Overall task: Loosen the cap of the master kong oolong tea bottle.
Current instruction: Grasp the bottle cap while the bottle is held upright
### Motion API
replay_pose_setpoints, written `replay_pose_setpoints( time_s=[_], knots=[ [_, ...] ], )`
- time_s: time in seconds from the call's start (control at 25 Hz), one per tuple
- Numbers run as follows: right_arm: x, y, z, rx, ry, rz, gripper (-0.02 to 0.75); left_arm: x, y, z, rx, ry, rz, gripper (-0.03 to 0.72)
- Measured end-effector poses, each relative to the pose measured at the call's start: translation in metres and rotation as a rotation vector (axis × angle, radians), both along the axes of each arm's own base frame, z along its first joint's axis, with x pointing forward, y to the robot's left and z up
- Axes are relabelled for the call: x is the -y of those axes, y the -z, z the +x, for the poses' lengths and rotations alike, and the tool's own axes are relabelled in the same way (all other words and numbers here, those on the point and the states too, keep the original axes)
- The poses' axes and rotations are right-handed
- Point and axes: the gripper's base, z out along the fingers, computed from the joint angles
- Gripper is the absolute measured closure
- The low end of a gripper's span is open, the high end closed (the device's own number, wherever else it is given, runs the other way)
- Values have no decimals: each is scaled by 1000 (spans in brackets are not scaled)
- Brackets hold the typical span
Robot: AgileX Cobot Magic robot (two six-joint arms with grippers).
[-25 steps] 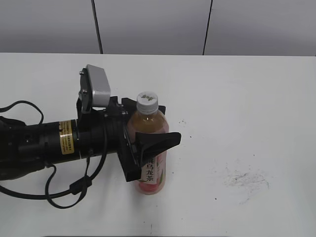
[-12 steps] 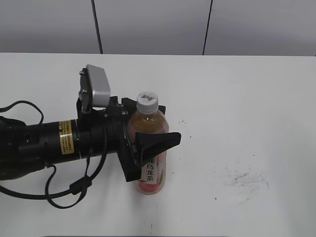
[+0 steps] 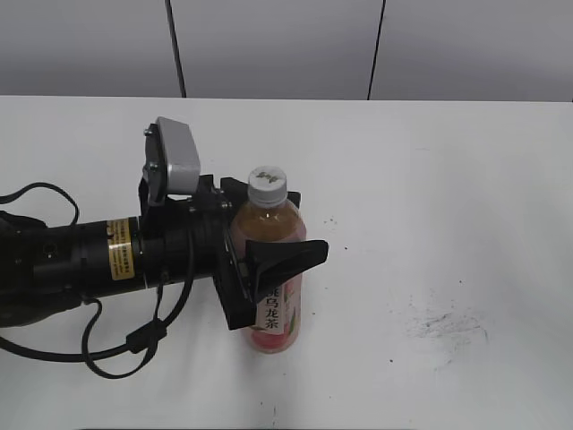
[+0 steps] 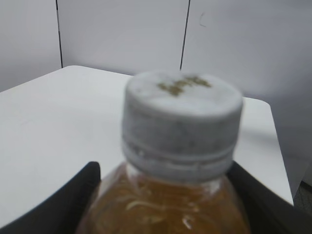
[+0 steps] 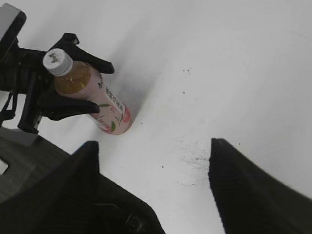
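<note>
The master kong oolong tea bottle [image 3: 279, 315] stands upright on the white table [image 3: 448, 179], with amber tea and a pink-and-white label. Its white cap [image 3: 267, 184] with a dark logo sits on the neck. My left gripper [image 3: 273, 226] reaches in from the left and is shut on the bottle's upper body, one black finger on each side. The left wrist view shows the cap [image 4: 183, 122] close up above the bottle's shoulder [image 4: 161, 204], with my left gripper's [image 4: 165, 217] fingers at both sides. My right gripper [image 5: 153, 151] is open and empty high above the table, looking down on the bottle [image 5: 108, 108] and cap [image 5: 57, 61].
Dark scuff marks [image 3: 443, 324] lie on the table to the right of the bottle. The left arm's black cable [image 3: 134, 345] loops near the front left edge. A grey panelled wall [image 3: 269, 45] stands behind the table.
</note>
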Motion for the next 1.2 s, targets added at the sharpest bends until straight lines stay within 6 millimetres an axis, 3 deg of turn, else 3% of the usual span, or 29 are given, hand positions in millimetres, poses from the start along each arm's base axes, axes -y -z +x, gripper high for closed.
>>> replay_pose_setpoints(
  time_s=[0.36,0.48,0.6,0.8,0.96,1.2],
  knots=[
    [-66,-36,81,-130,-279,-185,293,0,0,0,1,2,-2,240],
    [-98,-36,104,-153,-306,-210,297,0,0,0,1,2,-2,240],
    [-130,-33,116,-170,-331,-226,297,0,0,0,1,2,-2,240],
    [-172,-13,122,-260,-296,-252,297,0,0,0,1,2,-2,240],
    [-201,5,111,-337,-287,-269,305,0,0,0,1,2,-2,240],
    [-229,22,94,-347,-225,-355,309,0,0,0,1,2,-2,240]
  ],
)
